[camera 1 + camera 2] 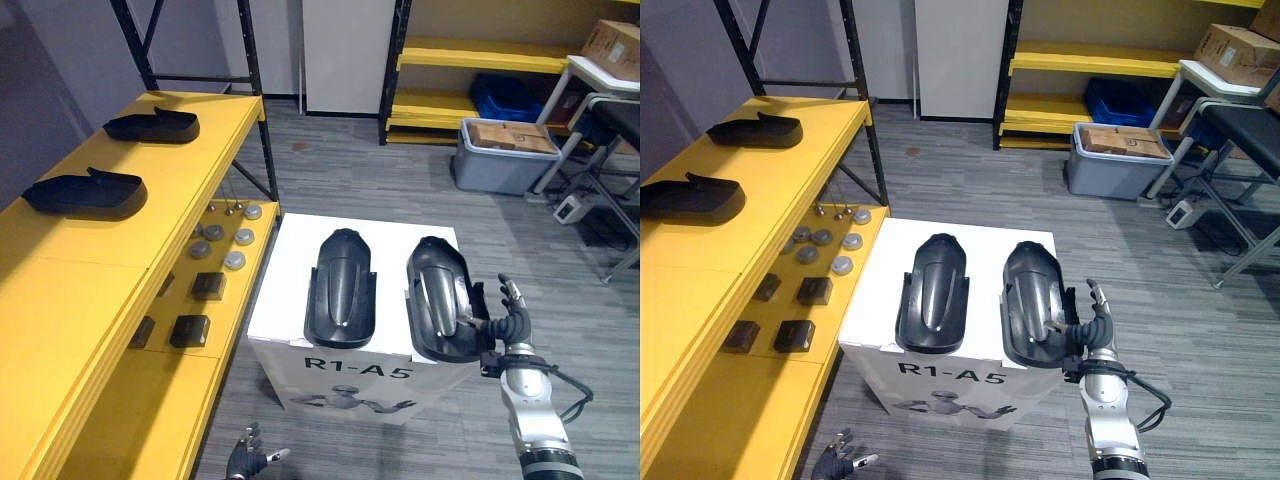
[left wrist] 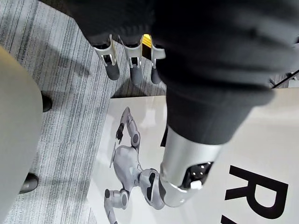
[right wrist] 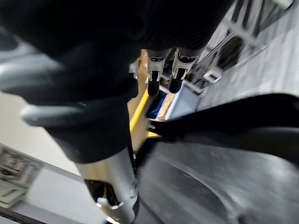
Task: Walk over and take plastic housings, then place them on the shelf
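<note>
Where the grey carpet (image 1: 360, 170) fills the middle of the frame, you have a white box (image 1: 295, 300) whose flat top is the surface. On it, side by side, lie the left housing (image 1: 341, 288) and the right housing (image 1: 437, 295), both black plastic, glossy, long and rounded like shells. Your right hand (image 1: 512, 325) stands at the right housing's lower right edge, fingers straight and open, thumb reaching onto its rim. Your left hand (image 1: 245, 462) hangs at the bottom of the frame, fingers relaxed, holding nothing. Along the left runs a yellow shelf (image 1: 90, 270); two more housings (image 1: 152, 126) rest on its top level, well apart. Its lower level carries round grey discs (image 1: 235, 260) and dark square blocks (image 1: 190, 330). At the upper right, a grey bin (image 1: 490, 172) holds a cardboard box (image 1: 512, 136), with a blue crate (image 1: 505, 97) behind it in a yellow rack (image 1: 480, 55).
</note>
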`<state>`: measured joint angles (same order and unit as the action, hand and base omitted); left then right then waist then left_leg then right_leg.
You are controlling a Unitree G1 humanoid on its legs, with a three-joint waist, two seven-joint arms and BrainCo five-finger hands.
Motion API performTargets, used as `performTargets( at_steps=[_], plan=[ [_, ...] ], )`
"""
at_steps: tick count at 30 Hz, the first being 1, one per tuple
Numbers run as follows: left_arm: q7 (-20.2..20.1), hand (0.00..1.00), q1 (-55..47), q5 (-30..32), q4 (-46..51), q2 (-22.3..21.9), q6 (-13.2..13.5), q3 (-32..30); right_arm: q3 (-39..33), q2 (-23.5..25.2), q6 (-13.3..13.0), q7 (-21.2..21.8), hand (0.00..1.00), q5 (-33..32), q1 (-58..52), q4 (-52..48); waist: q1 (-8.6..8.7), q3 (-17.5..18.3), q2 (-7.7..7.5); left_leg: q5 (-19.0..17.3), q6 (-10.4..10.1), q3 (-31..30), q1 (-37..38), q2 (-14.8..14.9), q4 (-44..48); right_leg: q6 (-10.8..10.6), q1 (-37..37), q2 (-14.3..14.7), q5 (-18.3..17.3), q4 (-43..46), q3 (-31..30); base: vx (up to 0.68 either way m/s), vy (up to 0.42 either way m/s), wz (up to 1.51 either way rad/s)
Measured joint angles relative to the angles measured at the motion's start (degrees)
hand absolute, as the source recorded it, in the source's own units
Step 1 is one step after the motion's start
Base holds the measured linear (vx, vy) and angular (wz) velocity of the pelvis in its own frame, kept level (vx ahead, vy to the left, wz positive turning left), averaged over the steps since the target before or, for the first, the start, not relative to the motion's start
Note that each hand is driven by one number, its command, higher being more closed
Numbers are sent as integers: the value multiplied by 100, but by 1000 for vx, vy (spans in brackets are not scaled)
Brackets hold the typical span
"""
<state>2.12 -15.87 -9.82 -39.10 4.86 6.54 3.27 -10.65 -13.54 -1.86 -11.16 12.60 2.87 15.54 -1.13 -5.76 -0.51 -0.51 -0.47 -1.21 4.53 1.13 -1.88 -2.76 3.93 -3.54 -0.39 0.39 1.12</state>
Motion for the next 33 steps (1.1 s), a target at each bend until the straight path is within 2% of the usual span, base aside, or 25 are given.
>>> performTargets(
  at_steps=[6,10,11,14,21,24,33],
  plan=[
    [0,0,2,0,48,5,-14,8,-93,231,314,-219,0,257,175,625,1,-83,8,13,4,-41,-15,-4,-42,-1,1,-1,1,-43,41,-1,1,1],
    [0,0,7,-2,61,19,-25,49,-194,261,272,-319,0,244,328,867,2,-100,8,15,7,-54,-18,-7,-78,-6,17,-3,5,-99,84,10,3,2],
    [0,0,8,-2,68,21,-33,51,-229,260,242,-321,100,227,457,1020,9,-103,9,16,8,-52,-18,-7,-83,-6,15,-3,5,-100,83,0,0,0],
    [2,0,13,-3,71,23,-35,62,-289,256,175,-346,100,65,725,1338,3,-106,7,16,8,-50,-13,-8,-93,-6,16,-4,4,-100,83,0,0,0],
    [22,0,38,-15,67,50,-55,131,-424,57,62,-352,100,-1050,982,2011,-6,-167,15,80,-9,-25,104,11,-277,-6,101,8,3,-137,77,0,1,0],
    [29,0,40,-15,68,61,-57,157,-424,36,52,-349,100,-1263,975,2079,-3,-170,12,81,-13,10,138,28,-304,-7,123,23,3,-162,51,10,3,-6],
    [94,0,50,-18,257,25,-73,159,-195,177,74,-273,100,-1250,640,1780,-61,-171,10,64,-38,94,165,91,-300,-6,129,76,3,-182,-20,-4,-3,-4]
  ],
)
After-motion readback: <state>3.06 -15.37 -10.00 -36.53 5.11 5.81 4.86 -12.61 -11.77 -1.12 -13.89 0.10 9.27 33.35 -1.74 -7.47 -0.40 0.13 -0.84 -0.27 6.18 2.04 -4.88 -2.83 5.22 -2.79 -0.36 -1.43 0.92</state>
